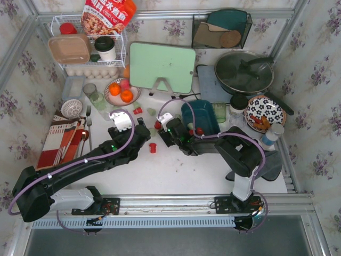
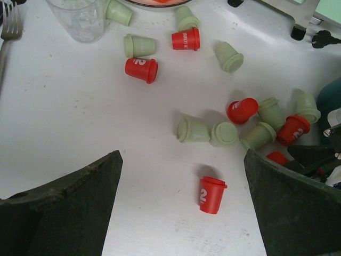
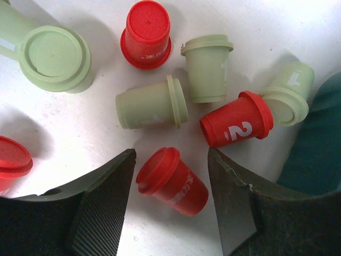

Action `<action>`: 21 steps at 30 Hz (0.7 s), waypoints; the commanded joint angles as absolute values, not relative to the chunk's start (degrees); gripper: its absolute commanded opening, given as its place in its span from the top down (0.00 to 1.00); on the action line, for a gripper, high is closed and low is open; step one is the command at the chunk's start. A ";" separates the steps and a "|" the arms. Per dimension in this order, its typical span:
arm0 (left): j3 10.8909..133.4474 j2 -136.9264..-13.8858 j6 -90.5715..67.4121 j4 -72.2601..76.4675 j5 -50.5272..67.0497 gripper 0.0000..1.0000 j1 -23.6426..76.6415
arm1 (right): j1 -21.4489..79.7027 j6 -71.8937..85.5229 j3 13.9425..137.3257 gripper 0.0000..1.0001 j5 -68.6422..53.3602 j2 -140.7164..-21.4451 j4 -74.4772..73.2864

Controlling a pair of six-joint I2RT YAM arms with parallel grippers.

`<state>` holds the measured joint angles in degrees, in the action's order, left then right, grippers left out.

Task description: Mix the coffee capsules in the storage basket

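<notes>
Capsules (image 2: 193, 130), red and pale mint-green tapered plastic pods, lay scattered on the white desk (image 2: 64, 122) just left of the dark teal rounded plastic storage basket (image 1: 200, 114), outside it. Red ones bore a white "2"; some green ones a faint "1". Beside the basket's left wall, the right gripper (image 3: 171, 160) had its black fingers (image 3: 101, 205) spread either side of a red capsule (image 3: 173, 181) lying on its side, not pinching it. Farther left of the basket, the left gripper (image 2: 182, 157) had its fingers (image 2: 69, 202) spread wide, nothing between them.
</notes>
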<state>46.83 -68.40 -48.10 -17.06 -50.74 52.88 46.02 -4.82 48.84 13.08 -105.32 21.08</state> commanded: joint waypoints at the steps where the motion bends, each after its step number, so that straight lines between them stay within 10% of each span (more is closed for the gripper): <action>1: 46.67 -68.25 -47.46 -15.56 -50.29 0.01 52.73 | 45.90 -3.38 49.40 0.38 13.09 -105.60 18.57; 21: 46.01 -68.40 -44.76 -13.98 -44.21 0.01 50.12 | 45.89 0.35 35.46 0.65 12.18 -84.35 31.57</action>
<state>45.58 -67.70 -46.81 -16.23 -47.90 50.92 45.84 -0.32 41.06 10.39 -91.70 20.18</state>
